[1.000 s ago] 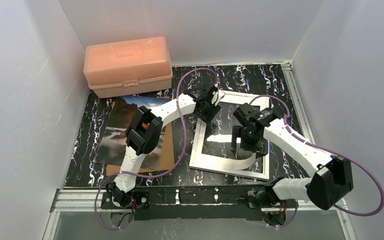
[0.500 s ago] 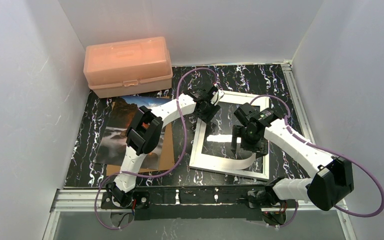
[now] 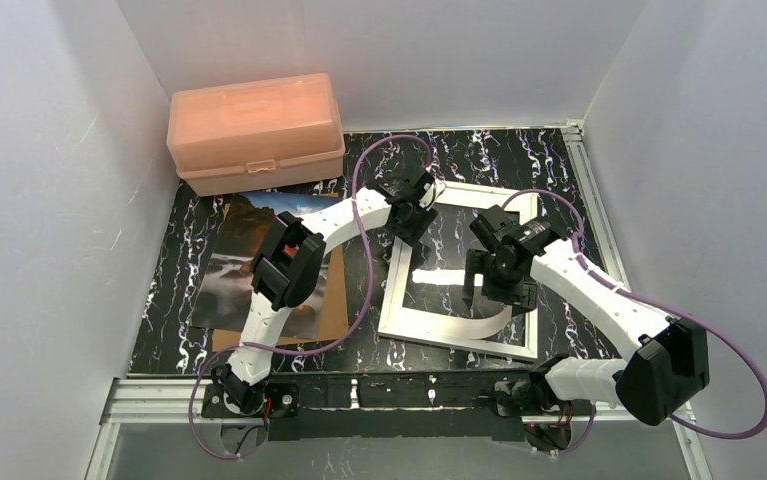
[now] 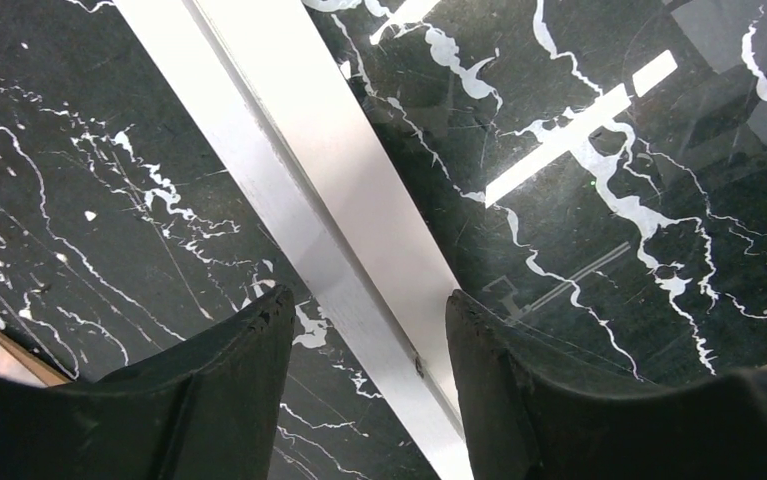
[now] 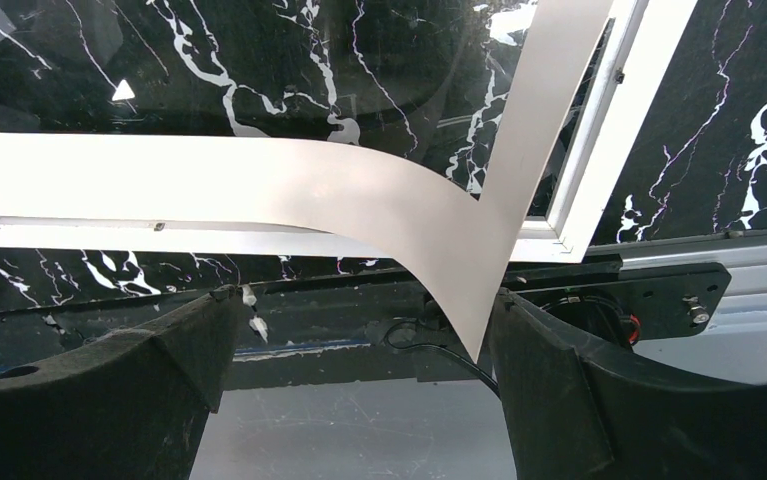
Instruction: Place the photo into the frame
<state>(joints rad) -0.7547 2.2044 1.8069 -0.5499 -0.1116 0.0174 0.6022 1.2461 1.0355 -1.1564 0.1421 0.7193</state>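
The photo [image 3: 244,255] lies face up at the left on a brown cardboard board [image 3: 335,300], partly hidden under the left arm. The white frame [image 3: 396,290] lies flat at centre right. My left gripper [image 3: 414,228] is at the frame's far left bar [image 4: 289,130]. Its jaws [image 4: 367,300] are open and straddle that bar, with a gap on the left side. My right gripper [image 3: 499,295] hovers open over the frame's near right part. A thin white mat sheet [image 5: 389,200] curls up from the frame [image 5: 599,130]. Its lifted corner rises between my open right fingers [image 5: 364,300], against the right one.
A salmon-pink plastic box [image 3: 255,130] stands at the back left. White walls close in the left, back and right sides. A metal rail [image 3: 409,395] with both arm bases runs along the near edge. Purple cables loop over both arms.
The right arm has shifted slightly, its elbow drifting toward the near right. The left arm and the photo have not visibly moved.
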